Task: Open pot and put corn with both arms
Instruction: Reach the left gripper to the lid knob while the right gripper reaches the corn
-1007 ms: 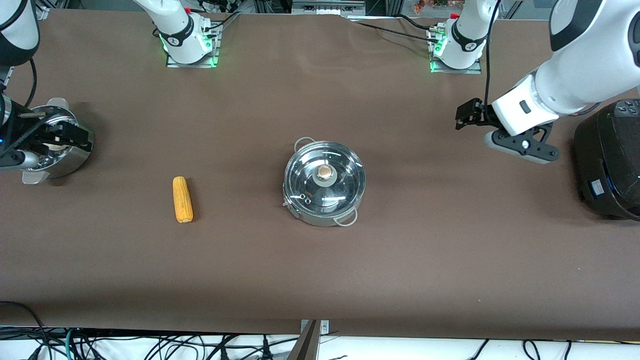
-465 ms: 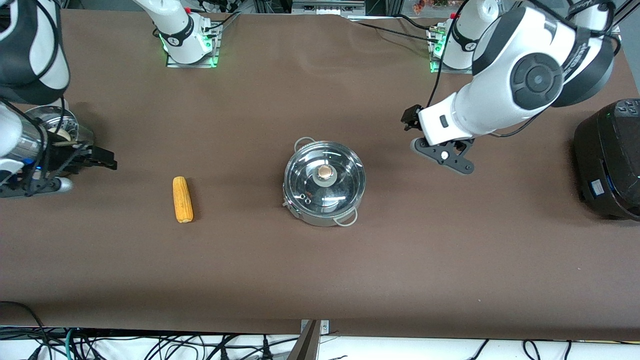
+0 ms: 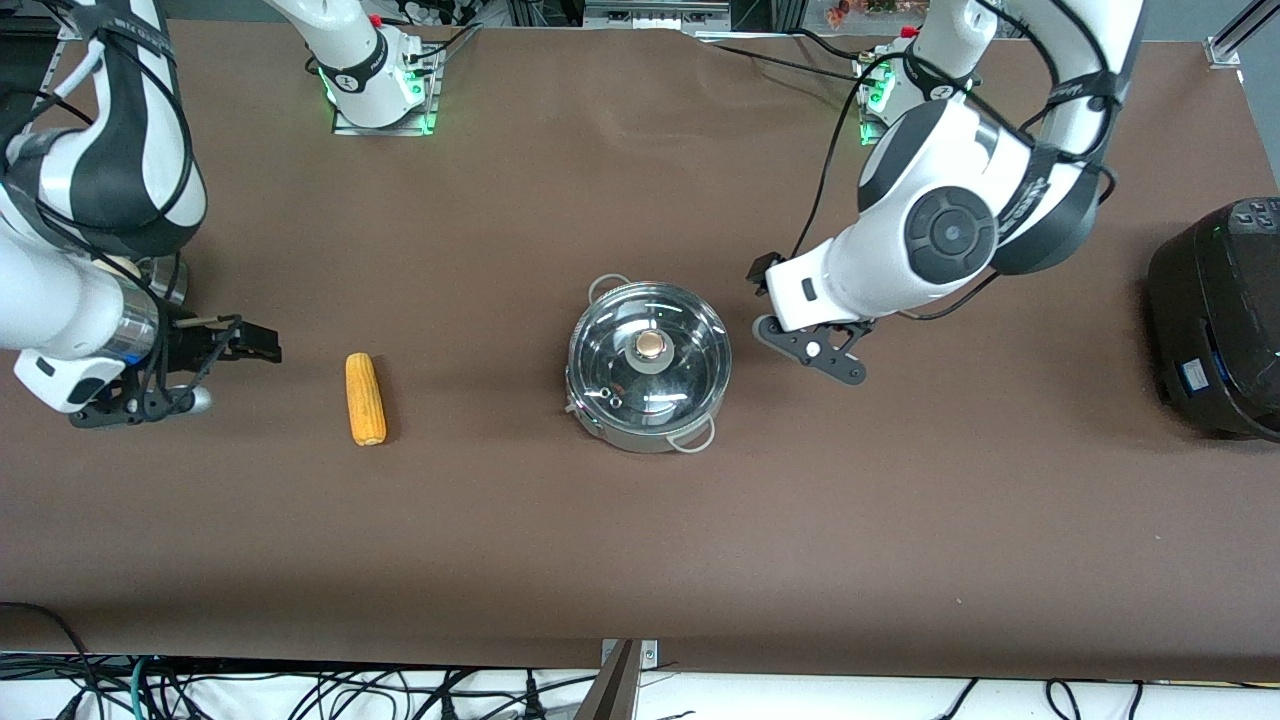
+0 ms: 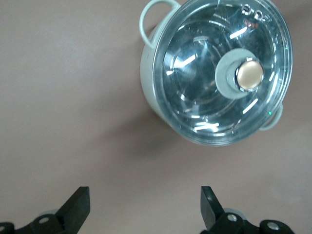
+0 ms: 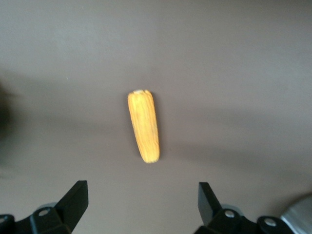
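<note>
Since the earlier frames both arms have swung inward from the tabletop's (image 3: pixel 640 560) two ends. The left end effector (image 3: pixel 765 285), which hung close to the black cooker (image 3: pixel 1215 320) at the left arm's end, now hovers over bare tabletop just beside the pot (image 3: pixel 648 366), on the side toward that end; its fingers (image 4: pixel 78 207) stand wide apart and hold nothing. The right end effector (image 3: pixel 255 347), earlier over the steel steamer bowl (image 3: pixel 165 278) at the right arm's end, now hovers over bare tabletop near the corn (image 3: pixel 365 398); its fingers (image 5: pixel 75 200) are likewise spread wide and empty. The pot has not moved: it sits at the middle of the tabletop with its glass lid (image 3: pixel 648 352) on and the brass-coloured knob (image 3: pixel 650 345) at the centre. The corn also lies where it was, well apart from the pot toward the right arm's end. No brand, label or writing can be read anywhere.
</note>
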Motion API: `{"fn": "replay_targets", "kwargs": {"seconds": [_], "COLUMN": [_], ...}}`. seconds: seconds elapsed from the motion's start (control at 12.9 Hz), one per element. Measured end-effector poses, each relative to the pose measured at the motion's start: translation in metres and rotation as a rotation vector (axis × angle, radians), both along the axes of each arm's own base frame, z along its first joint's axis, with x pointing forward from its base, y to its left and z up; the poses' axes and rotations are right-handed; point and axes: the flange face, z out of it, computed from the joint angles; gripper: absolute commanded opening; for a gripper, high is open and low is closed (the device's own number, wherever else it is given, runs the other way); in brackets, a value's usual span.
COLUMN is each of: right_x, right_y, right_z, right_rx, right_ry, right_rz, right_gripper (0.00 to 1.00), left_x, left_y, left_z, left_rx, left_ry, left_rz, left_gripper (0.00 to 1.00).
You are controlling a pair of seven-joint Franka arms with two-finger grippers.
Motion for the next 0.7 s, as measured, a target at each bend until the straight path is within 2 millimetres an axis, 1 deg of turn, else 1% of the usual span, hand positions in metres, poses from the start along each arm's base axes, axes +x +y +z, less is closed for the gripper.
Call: {"fn": "replay_targets", "kwargs": {"seconds": [0.08, 0.23, 0.31, 0.46, 0.54, 0.7], "right_x": [0.007, 0.021, 0.025, 0.031, 0.033, 0.031], "right_y": [0.003, 0.015, 0.021, 0.029, 0.030, 0.029], "right_z": [-0.013, -0.046, -0.062, -0.084, -0.093, -0.110], "right_rx": [0.012, 0.012, 0.009, 0.003, 0.001, -0.003], "right_ry": [-0.014, -0.049, -0.055, -0.069, -0.082, -0.097], "right_rz": [-0.006, 0.000, 0.006, 0.014, 0.013, 0.009], "right_gripper": [1.00, 1.00, 1.00, 1.00, 1.00, 1.00], "left_x": [0.004, 0.007, 0.006, 0.000, -0.006, -0.015], "left_y": [-0.004, -0.019, -0.031, -0.058, -0.073, -0.100], "left_z": [-0.009, -0.031, -0.042, -0.057, -0.060, -0.054], "left_rx": [-0.003, -0.002, 0.005, 0.030, 0.037, 0.030], "left_ry": [-0.009, -0.018, -0.025, -0.047, -0.057, -0.081], "left_rz": [0.015, 0.058, 0.084, 0.158, 0.194, 0.261], "left_gripper": [1.00, 1.00, 1.00, 1.00, 1.00, 1.00]}}
